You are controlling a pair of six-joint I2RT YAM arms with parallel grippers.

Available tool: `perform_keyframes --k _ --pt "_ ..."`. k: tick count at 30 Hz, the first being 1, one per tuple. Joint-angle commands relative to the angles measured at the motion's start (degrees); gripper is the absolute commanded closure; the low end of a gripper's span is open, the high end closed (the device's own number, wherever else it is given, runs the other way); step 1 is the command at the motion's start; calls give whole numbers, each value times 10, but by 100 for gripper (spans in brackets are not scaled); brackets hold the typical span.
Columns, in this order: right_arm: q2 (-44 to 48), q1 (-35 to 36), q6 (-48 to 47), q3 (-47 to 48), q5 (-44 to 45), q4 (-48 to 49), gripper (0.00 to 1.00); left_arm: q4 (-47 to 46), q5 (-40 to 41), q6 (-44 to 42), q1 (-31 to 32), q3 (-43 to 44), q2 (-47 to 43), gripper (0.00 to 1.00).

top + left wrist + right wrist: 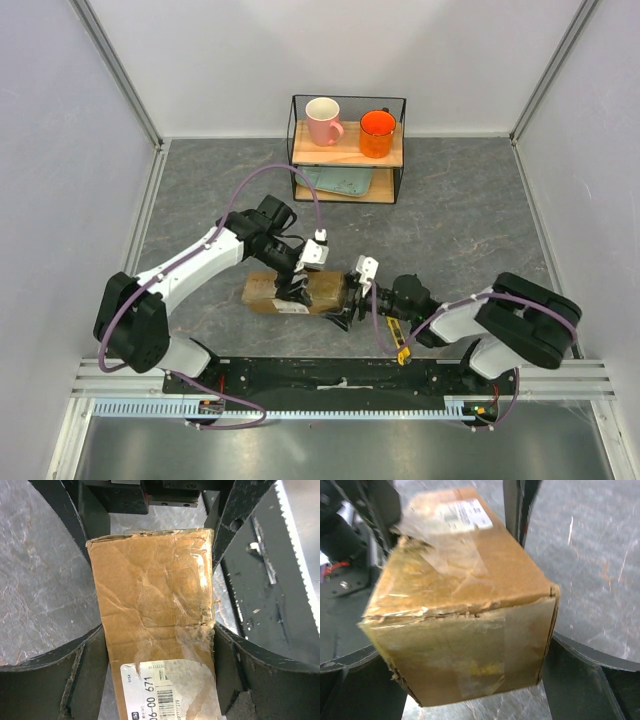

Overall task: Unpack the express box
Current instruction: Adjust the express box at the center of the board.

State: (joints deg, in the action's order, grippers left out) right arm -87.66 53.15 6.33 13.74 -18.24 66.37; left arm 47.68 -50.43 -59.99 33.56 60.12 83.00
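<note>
Well, above the grey table (470, 230) we see the express box (262, 292) held up, just ahead of our bases. Our left gripper (293, 293) clamps its long sides; our right gripper (345, 302) stands wide astride its right end.

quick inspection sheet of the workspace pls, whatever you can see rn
surface: grey stone-pattern table, no spills seen
job's things: express box held up over mid-table, taped shut, label on top
clutter: yellow utility knife beside right arm; wire shelf at back holding pink mug, orange mug, teal tray below
grippers: left gripper shut on the box's long sides from above; right gripper open, straddling its end
cables: purple cable loops over left arm to its wrist
surroundings: white walls, nothing else seen
</note>
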Motion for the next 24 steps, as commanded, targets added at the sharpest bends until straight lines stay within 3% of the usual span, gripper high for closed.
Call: perform_keyframes --k 1,7,12,20,24 --pt "84 2 9 5 -17 28 2 63 -98 18 -1 26 -27 46" --pt "171 2 13 0 -21 -20 2 66 -109 25 -1 27 -36 46" --pt "159 2 18 17 -63 -63 13 65 -130 43 -1 54 -38 46" --pt "169 1 28 19 -58 -72 11 75 -138 47 -5 64 -57 47" --pt "179 2 21 36 -61 -85 35 76 -141 49 -5 61 -60 47"
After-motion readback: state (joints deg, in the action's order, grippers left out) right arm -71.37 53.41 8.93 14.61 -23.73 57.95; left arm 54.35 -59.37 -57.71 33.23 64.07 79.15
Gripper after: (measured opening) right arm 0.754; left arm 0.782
